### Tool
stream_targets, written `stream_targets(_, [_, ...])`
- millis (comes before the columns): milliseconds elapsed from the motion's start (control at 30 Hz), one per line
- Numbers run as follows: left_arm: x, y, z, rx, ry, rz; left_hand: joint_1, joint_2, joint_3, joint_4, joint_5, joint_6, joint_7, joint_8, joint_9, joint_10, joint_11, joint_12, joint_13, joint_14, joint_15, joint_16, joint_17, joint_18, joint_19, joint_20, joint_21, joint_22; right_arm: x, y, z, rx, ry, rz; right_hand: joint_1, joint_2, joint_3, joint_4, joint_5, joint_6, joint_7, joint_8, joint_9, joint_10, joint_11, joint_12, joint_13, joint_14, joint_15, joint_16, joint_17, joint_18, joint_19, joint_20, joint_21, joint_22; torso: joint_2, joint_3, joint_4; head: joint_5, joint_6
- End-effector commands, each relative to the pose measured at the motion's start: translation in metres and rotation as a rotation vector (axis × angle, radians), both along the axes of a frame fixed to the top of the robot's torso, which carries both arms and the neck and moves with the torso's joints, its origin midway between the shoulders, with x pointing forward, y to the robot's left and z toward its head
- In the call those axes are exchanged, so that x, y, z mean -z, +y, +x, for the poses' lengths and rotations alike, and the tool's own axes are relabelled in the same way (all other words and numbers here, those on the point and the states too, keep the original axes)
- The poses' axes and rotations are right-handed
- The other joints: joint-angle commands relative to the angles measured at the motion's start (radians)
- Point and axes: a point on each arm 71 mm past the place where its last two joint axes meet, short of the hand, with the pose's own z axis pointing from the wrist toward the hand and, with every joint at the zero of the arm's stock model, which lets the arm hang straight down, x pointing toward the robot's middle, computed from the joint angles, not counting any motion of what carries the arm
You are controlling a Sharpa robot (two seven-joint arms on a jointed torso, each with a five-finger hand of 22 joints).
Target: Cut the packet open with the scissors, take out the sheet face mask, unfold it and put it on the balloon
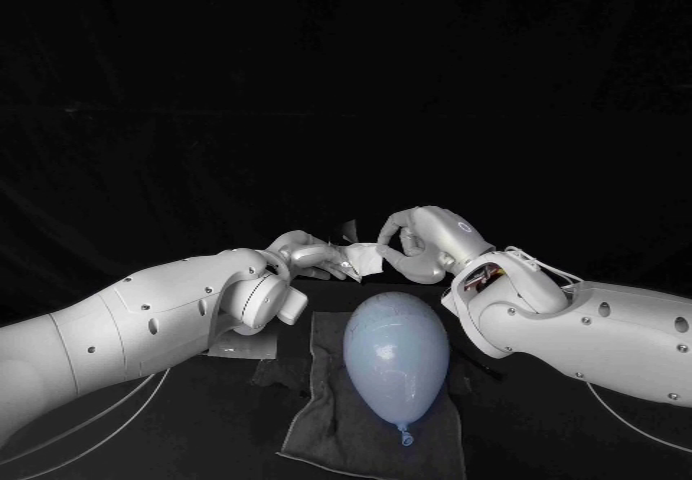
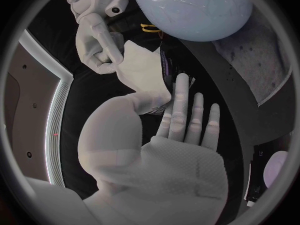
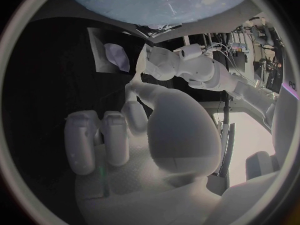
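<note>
Head view: left hand point(image 1: 306, 253) holds packet & right hand point(image 1: 414, 245) pinches folded mask point(image 1: 364, 260), drawing it out; taking-out step, I think. Next: pull mask free gently.

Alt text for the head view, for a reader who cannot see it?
Two white robot arms meet behind a pale blue balloon, the left hand holding a packet and the right hand drawing a white sheet face mask out of it above the black table. The balloon lies on a dark grey cloth, knot toward the camera; a packet lies beside the left arm.
</note>
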Motion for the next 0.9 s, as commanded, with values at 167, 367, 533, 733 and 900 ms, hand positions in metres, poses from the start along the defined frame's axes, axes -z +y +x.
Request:
stream_targets(167, [0.0, 0.003, 0.002, 0.0, 0.003, -0.006, 0.009, -0.004, 0.006, 0.002, 0.006, 0.012, -0.004, 0.027, 0.153, 0.004, -0.002, 0.006, 0.001, 0.001, -0.006, 0.004, -0.001, 0.016, -0.008, 0.001, -0.006, 0.001, -0.014, -0.013, 0.001, -0.086, 0.08, 0.262, 0.016, 0.005, 0.006, -0.017, 0.002, 0.006, 0.001, 0.005, 0.013, 0.005, 0.0, -0.003, 0.01, 0.106, -0.005, 0.007, 0.261, -0.006, 0.105, -0.007, 0.004, 0.263, 0.0, 0.0006, -0.0005, -0.001, 0.004])
stream_targets(367, [0.0, 0.007, 0.002, -0.002, 0.005, -0.004, 0.009, -0.004, 0.006, 0.002, 0.006, 0.012, -0.004, 0.027, 0.153, 0.004, -0.002, 0.006, 0.001, 0.001, -0.006, 0.004, -0.001, 0.016, -0.008, 0.001, -0.006, 0.001, -0.021, -0.028, 0.008, -0.054, 0.151, 0.348, 0.018, 0.005, 0.005, -0.019, 0.002, 0.005, 0.002, 0.005, 0.013, 0.005, 0.0, -0.005, 0.009, 0.105, -0.005, 0.006, 0.259, -0.006, 0.105, -0.007, 0.004, 0.263, 0.0, 0.0005, 0.0003, 0.001, 0.005])
stream_targets(533, [0.001, 0.014, 0.002, -0.006, 0.007, -0.002, 0.009, -0.004, 0.006, 0.002, 0.006, 0.012, -0.004, 0.027, 0.153, 0.004, -0.002, 0.006, 0.001, 0.001, -0.006, 0.004, -0.001, 0.016, -0.008, 0.001, -0.006, 0.001, -0.027, -0.042, 0.014, -0.022, 0.196, 0.394, 0.019, 0.006, 0.005, -0.021, 0.002, 0.005, 0.003, 0.005, 0.013, 0.004, 0.001, -0.008, 0.007, 0.105, -0.004, 0.005, 0.258, -0.006, 0.105, -0.007, 0.004, 0.263, -0.001, 0.0, 0.0004, 0.003, 0.006])
stream_targets(733, [0.001, 0.026, -0.002, -0.005, 0.01, -0.001, 0.009, -0.004, 0.008, 0.002, 0.006, 0.012, -0.004, 0.027, 0.153, 0.004, -0.002, 0.006, 0.001, 0.001, -0.006, 0.005, -0.003, 0.016, -0.004, 0.001, -0.006, 0.002, -0.032, -0.051, 0.017, -0.008, 0.213, 0.409, 0.02, 0.006, 0.005, -0.022, 0.002, 0.004, 0.003, 0.005, 0.013, 0.004, 0.001, -0.007, 0.007, 0.105, -0.004, 0.004, 0.257, -0.006, 0.105, -0.007, 0.004, 0.263, 0.0, 0.0009, 0.0006, 0.01, 0.004])
stream_targets(900, [0.001, 0.041, -0.011, 0.026, 0.025, -0.021, 0.007, -0.002, 0.007, 0.01, -0.003, 0.008, -0.002, 0.025, 0.153, -0.001, -0.001, 0.006, 0.001, -0.001, -0.007, 0.009, -0.01, 0.017, 0.042, 0.002, 0.009, 0.009, -0.033, -0.058, 0.019, 0.006, 0.213, 0.411, 0.021, 0.006, 0.005, -0.023, 0.002, 0.004, 0.003, 0.005, 0.013, 0.003, 0.001, -0.008, 0.007, 0.105, -0.004, 0.004, 0.257, -0.006, 0.105, -0.007, 0.004, 0.263, 0.0, 0.0006, 0.0004, 0.011, 0.002])
